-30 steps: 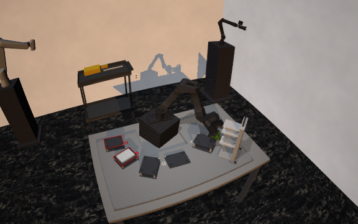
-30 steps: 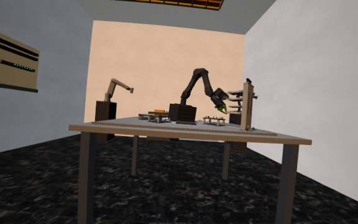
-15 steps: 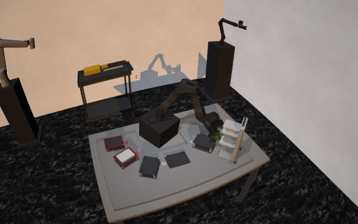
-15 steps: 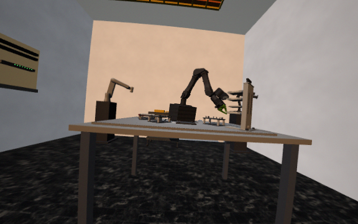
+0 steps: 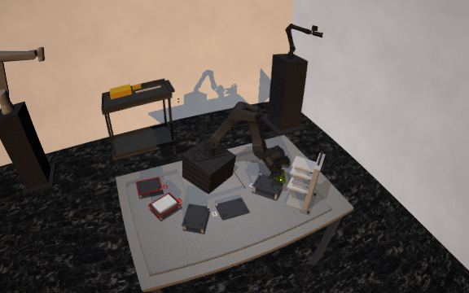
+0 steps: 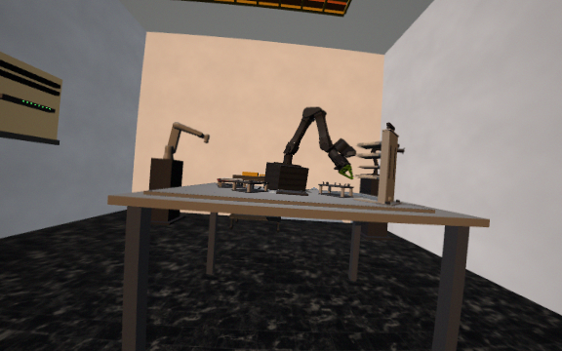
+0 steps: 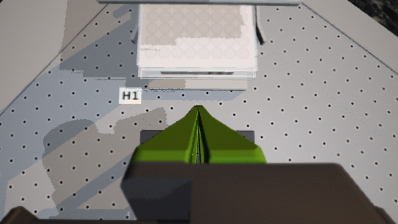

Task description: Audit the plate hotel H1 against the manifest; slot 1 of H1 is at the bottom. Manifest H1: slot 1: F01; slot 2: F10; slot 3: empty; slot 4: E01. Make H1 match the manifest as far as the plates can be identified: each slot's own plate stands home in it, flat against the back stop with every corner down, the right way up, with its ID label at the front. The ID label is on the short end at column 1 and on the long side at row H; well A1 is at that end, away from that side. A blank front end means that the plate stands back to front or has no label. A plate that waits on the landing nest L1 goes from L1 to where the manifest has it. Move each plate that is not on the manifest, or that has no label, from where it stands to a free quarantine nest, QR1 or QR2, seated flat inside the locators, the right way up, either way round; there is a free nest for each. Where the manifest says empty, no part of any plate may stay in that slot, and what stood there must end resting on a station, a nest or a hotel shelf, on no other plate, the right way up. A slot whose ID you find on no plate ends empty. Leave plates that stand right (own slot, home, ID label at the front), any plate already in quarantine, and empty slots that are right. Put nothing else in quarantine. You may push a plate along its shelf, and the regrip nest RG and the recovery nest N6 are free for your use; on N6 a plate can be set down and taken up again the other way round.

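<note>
My gripper (image 5: 282, 177) (image 6: 346, 172) (image 7: 198, 111) has green fingers and is shut on nothing. It hangs low in front of the plate hotel H1 (image 5: 313, 184) (image 6: 388, 166), tips pointing at its bottom slot. In the wrist view a white well plate (image 7: 197, 42) lies in that low slot behind the H1 label (image 7: 130, 95). Its front end faces me a short way beyond the fingertips. I cannot read any ID on it. A shelf edge (image 7: 200, 1) crosses above it. The upper shelves show white from the side in the top view; their contents are unclear.
A dark raised nest (image 5: 268, 185) stands just under and behind my gripper. Two red-framed nests stand at the left: one (image 5: 149, 185) dark, one (image 5: 164, 204) holding a white plate. A dark nest (image 5: 195, 217) and a flat dark pad (image 5: 232, 207) lie mid-table. The arm's base block (image 5: 208, 168) stands behind.
</note>
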Robot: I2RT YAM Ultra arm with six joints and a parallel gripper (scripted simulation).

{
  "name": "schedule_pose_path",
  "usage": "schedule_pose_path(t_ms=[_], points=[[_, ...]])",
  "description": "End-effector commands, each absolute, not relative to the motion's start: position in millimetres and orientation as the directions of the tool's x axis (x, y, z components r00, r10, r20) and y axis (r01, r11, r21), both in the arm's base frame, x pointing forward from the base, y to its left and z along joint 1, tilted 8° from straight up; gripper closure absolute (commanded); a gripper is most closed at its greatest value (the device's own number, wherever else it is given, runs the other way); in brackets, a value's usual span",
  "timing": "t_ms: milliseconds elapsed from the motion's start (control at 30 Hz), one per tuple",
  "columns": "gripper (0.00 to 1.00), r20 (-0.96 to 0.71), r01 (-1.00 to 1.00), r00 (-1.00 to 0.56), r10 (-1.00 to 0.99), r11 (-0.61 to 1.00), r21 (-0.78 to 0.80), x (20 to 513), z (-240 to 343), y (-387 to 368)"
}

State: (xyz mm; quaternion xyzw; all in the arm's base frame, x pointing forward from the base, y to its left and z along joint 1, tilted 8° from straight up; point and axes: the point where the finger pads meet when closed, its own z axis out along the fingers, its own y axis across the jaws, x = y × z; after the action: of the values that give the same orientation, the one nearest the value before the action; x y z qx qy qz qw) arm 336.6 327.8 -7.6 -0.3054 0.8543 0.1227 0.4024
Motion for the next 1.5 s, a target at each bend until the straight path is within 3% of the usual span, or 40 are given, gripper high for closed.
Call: schedule_pose_path(t_ms=[0, 1467], points=[[1.0, -0.8, -0.617, -0.458, -0.387, 0.786, -0.027, 340, 10, 332], [1.0, -0.799, -0.617, -0.46, -0.388, 0.786, -0.026, 290, 2, 293]])
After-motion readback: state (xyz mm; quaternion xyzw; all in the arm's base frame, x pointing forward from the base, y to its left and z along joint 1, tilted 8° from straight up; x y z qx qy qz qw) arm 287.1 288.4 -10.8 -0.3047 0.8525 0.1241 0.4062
